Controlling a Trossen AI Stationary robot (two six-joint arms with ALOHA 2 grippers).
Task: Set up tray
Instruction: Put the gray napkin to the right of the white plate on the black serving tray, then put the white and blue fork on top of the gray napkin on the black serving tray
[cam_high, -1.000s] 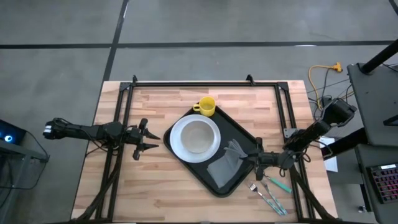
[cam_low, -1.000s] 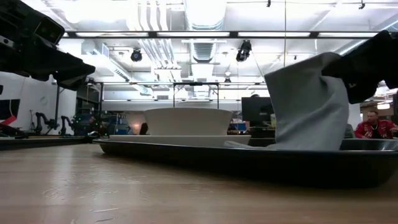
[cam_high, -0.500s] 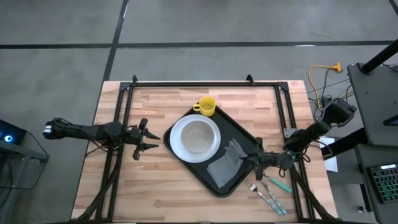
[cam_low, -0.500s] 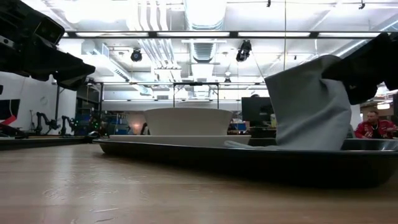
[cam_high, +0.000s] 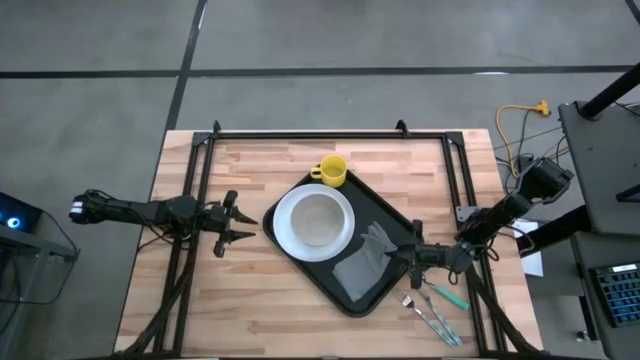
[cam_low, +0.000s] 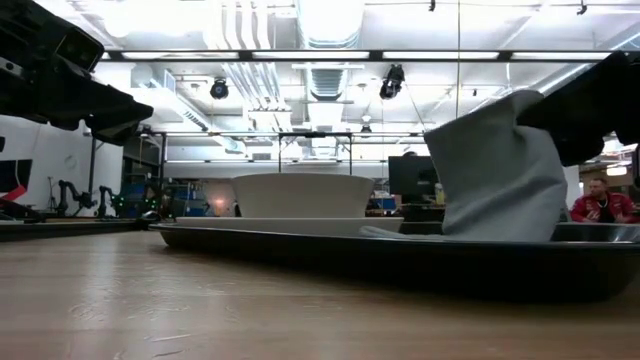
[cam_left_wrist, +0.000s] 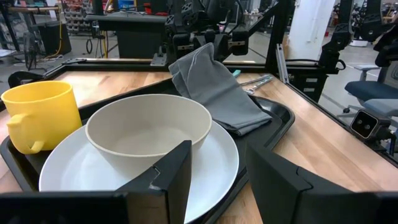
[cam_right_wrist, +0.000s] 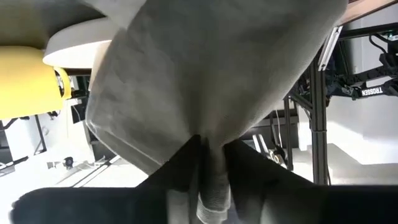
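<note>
The black tray (cam_high: 386, 211) lies slantwise on the wooden table. It carries a white plate (cam_high: 285, 228) with a cream bowl (cam_high: 316, 217), a yellow mug (cam_high: 333, 171) at its far corner, and a grey napkin (cam_high: 360, 264) on its right half. My right gripper (cam_high: 396, 255) reaches in from the table's right, opening at the napkin's raised end. The napkin's lower part rests on the tray floor (cam_low: 400, 258). My left gripper (cam_high: 240, 222) hovers open at the tray's left, pointing at the plate, with nothing between its fingers (cam_left_wrist: 177, 177). My right gripper is parting its two fingers to release the napkin's raised right edge (cam_right_wrist: 211, 132). It comes in nearly level from the table's right. The cloth stands up from the tray like a tent (cam_low: 500, 165), its upper end at the fingers and its lower end lying on the tray.
Several pieces of cutlery (cam_high: 435, 306) lie on the wood just right of the tray's near corner, below my right arm. A black frame (cam_high: 300, 135) runs along the table's far and side edges. Bare wood lies near the front left (cam_high: 220, 310).
</note>
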